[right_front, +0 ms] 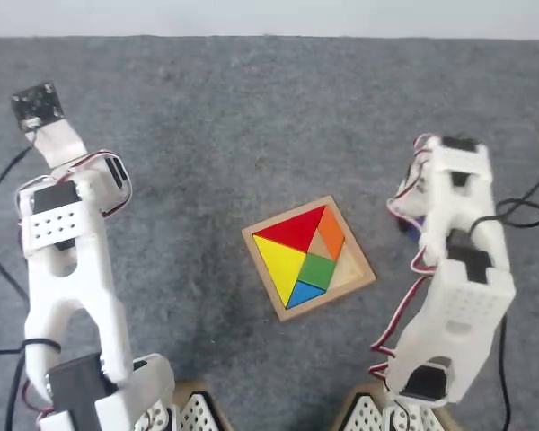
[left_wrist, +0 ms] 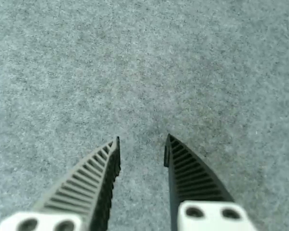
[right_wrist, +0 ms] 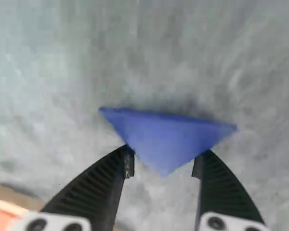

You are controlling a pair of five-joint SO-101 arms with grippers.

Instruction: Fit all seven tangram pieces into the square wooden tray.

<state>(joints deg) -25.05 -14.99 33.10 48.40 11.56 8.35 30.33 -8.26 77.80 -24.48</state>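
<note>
The square wooden tray (right_front: 263,235) sits turned at an angle on the grey carpet (right_front: 216,135), between the two arms. In it lie a red triangle (right_front: 292,229), a yellow triangle (right_front: 278,260), a green square (right_front: 317,269), a small blue triangle (right_front: 304,292) and an orange slanted piece (right_front: 331,232). A pale wedge among them could be a piece or bare wood; I can't tell. The tray's corner nearest the right arm (right_front: 463,296) shows plain wood. A darker blue triangle (right_wrist: 168,137) lies on the carpet off that side of the tray, mostly tucked under the arm from above. The right pincer (right_wrist: 164,156) is partly open with one corner of that triangle between its fingers; whether they press it is too smeared to judge. On the tray's other side, the left pincer (left_wrist: 142,144) hangs partly open over carpet, holding nothing.
</note>
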